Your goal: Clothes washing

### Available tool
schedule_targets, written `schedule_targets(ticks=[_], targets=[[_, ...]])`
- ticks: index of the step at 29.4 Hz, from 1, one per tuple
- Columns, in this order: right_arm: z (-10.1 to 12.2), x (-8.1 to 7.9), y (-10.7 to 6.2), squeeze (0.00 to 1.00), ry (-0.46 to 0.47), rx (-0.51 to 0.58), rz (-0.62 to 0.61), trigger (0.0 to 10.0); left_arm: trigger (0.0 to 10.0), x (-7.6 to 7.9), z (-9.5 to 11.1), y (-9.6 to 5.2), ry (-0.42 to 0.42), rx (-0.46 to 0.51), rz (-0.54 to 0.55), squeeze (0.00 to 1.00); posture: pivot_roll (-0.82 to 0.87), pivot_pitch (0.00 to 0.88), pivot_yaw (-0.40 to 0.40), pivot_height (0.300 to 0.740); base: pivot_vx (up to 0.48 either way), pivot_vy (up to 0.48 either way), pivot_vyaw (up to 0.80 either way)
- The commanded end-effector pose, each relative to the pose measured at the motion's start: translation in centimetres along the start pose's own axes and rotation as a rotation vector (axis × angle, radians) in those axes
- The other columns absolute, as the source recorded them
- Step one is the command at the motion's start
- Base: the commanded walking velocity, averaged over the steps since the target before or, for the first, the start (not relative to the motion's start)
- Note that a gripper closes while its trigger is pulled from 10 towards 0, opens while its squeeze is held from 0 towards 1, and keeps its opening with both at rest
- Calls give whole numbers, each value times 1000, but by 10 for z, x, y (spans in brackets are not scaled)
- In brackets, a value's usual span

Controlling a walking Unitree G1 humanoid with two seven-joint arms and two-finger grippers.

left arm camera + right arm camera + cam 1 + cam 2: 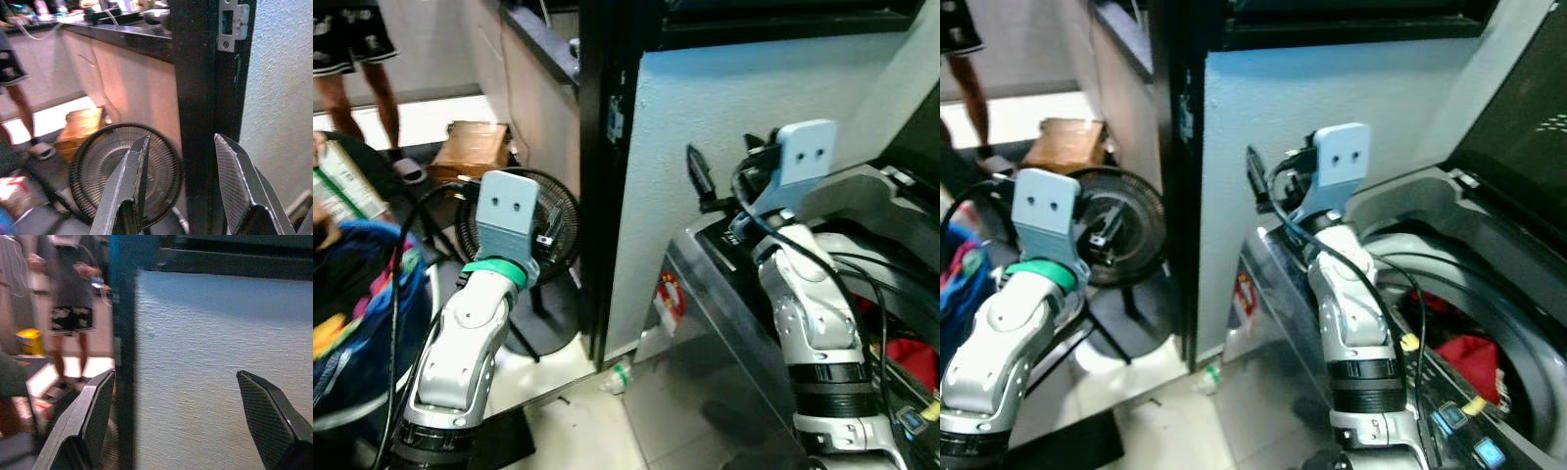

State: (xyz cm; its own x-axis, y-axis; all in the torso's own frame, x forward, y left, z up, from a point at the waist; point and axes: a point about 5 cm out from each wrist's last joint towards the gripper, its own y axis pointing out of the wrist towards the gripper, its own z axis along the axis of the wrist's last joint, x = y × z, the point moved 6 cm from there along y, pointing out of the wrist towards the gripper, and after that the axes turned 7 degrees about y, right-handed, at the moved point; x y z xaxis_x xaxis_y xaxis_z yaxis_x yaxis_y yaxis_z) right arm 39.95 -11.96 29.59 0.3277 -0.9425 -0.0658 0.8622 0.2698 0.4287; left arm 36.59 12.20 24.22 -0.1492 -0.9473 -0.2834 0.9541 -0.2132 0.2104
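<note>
A top-loading washing machine (1400, 211) stands at the right with its dark lid (1518, 117) raised. A red garment (1469, 354) lies in the drum. My right gripper (176, 374) is held up beside the machine's left edge, facing the pale wall; it is open wide and holds nothing. One of its black fingers (698, 174) shows against the wall. My left gripper (181, 142) is raised at the left, open and empty, pointing at a black floor fan (124, 171) and a black door frame (195, 98).
A cardboard box (470, 147) sits on the floor behind the fan (553, 220). A person's legs (352, 88) stand at the far left. A blue basket of colourful clothes stands near my left arm. A small bottle (619, 377) rests at the foot of the wall.
</note>
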Motion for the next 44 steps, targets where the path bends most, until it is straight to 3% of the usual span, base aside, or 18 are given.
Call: schedule_targets(ticks=[1,17,18,22,38,44], targets=[[0,7,-4,0,8,6,-25,10000,10000,7,-2,1,-6,-7,-25,0,19,22,-28,740,0,0,800],[2,15,-5,0,26,25,-62,10000,10000,5,0,4,1,-5,-34,0,26,16,-12,740,0,0,800],[1,19,-6,0,79,37,-89,10000,10000,5,0,4,-6,-8,-35,0,28,17,-13,740,0,289,0],[-1,23,-8,0,110,34,-109,10000,10000,5,-2,3,-16,-19,-35,0,30,17,-15,740,0,432,0],[-8,13,-13,0,129,16,-84,10000,10000,8,-3,3,-17,-20,-47,0,23,21,-8,740,0,427,0],[-9,12,-13,0,136,11,-80,10000,10000,9,-2,5,-23,-18,-46,0,20,21,-4,740,0,0,0]])
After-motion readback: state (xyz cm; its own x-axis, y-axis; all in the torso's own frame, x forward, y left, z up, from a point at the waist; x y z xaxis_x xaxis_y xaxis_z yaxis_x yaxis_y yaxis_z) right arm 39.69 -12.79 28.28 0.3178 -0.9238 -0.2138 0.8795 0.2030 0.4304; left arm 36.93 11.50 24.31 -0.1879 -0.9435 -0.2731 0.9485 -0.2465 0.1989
